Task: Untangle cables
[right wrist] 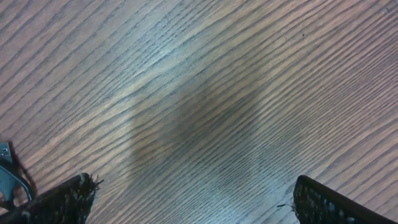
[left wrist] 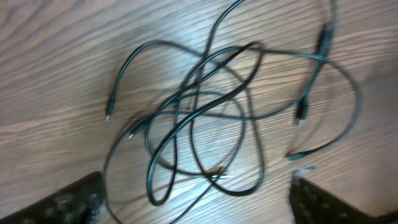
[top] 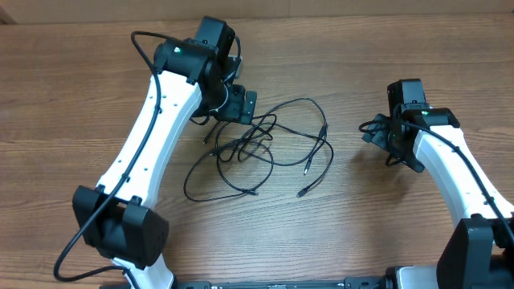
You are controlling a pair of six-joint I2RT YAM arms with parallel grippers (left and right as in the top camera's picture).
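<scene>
Cables [top: 261,152] lie on the table [top: 361,217] in loose loops with several strands crossing; judged still tangled, many crossings left. Left gripper [left wrist: 196,186] hovers over the cables, fingers wide and empty. Right gripper [right wrist: 193,186] is well apart from the cables, fingers likewise wide.

Left arm [top: 161,120] and right arm [top: 451,163] show white links, black joints, black wires [top: 138,40].

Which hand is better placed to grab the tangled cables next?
Left, probably. The left hand hovers open right beside the cables, which fill its wrist view; the right hand, also open, sees mostly bare table.
</scene>
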